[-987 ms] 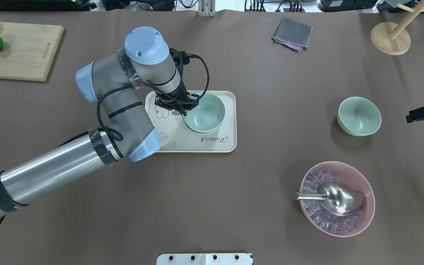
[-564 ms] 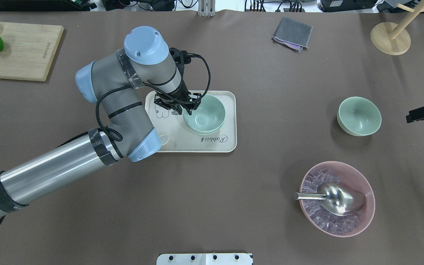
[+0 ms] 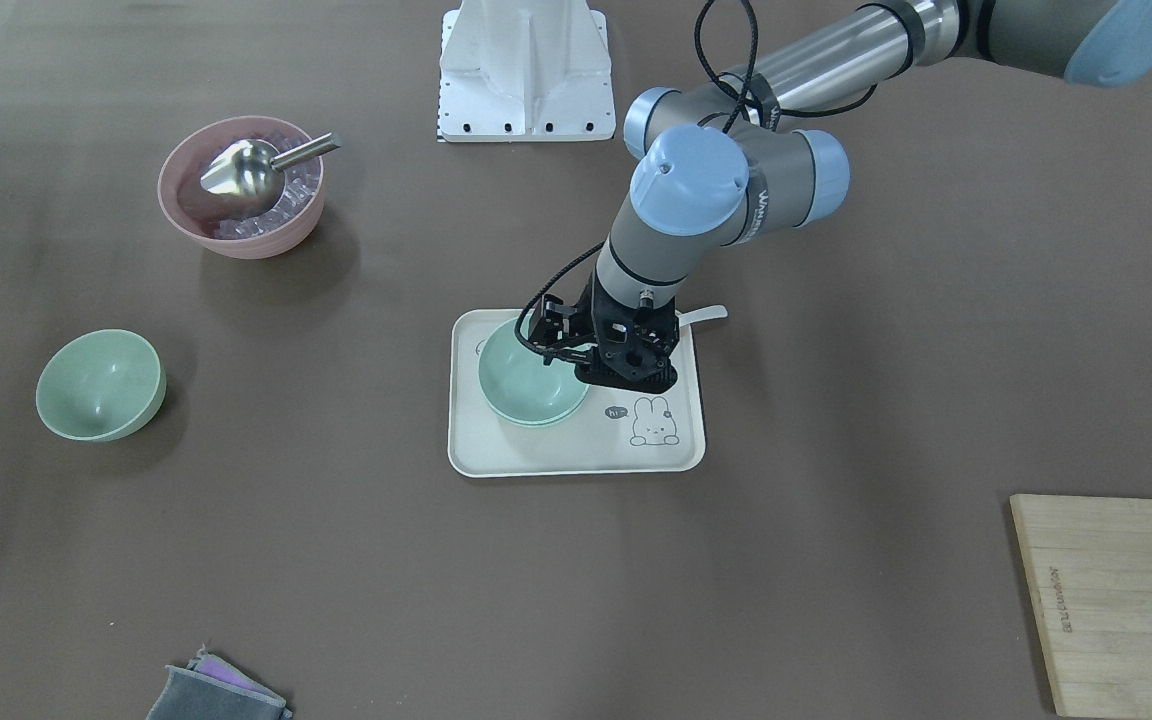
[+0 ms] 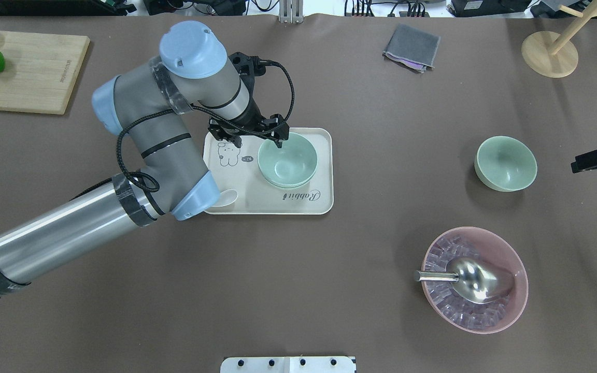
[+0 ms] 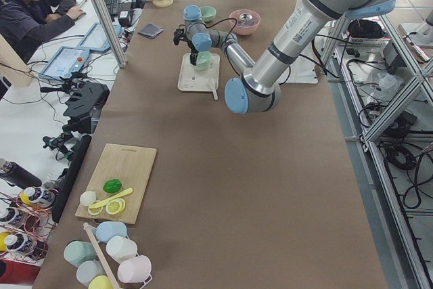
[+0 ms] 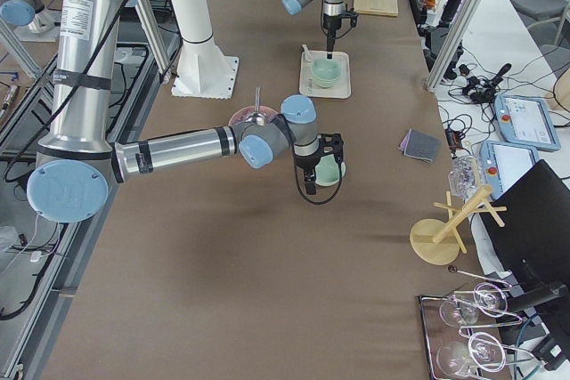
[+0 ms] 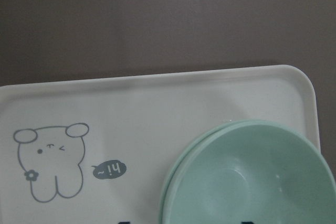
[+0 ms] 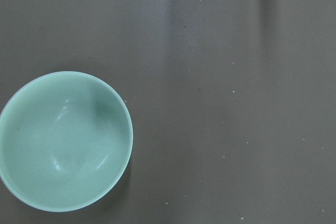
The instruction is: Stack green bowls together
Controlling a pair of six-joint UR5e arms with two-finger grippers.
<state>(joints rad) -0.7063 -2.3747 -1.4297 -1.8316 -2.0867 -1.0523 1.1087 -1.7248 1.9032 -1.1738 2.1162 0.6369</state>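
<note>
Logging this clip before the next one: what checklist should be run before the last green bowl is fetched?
1. Two stacked green bowls nested on the tray, with a double rim in the left wrist view: ok.
2. Left gripper open, holding nothing: ok.
3. Third green bowl upright, alone on the table: ok.
4. Right gripper open, ready to grasp: ok.
5. Table between third bowl and tray bare, pink bowl off to the side: ok.
</note>
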